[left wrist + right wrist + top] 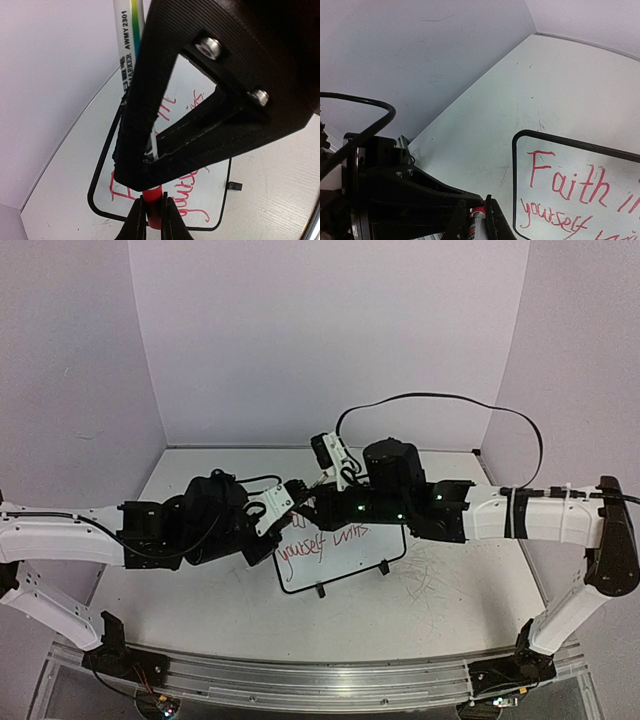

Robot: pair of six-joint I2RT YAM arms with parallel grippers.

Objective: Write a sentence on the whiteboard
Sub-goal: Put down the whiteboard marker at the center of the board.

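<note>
We saw the whiteboard (362,558), bearing red handwriting, sitting near the middle of the grey surface (200,610). Over its far left corner, the left gripper (152,204) and right gripper (476,211) both pinched the same marker (127,45).

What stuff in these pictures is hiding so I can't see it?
- Top view: the first line on the whiteboard is behind both arms, and the second line's end is too small to read.
- Left wrist view: much of the writing, and the middle of the marker, are behind a big black part.
- Right wrist view: the sentence's end is cut off by the right and bottom edges.
</note>
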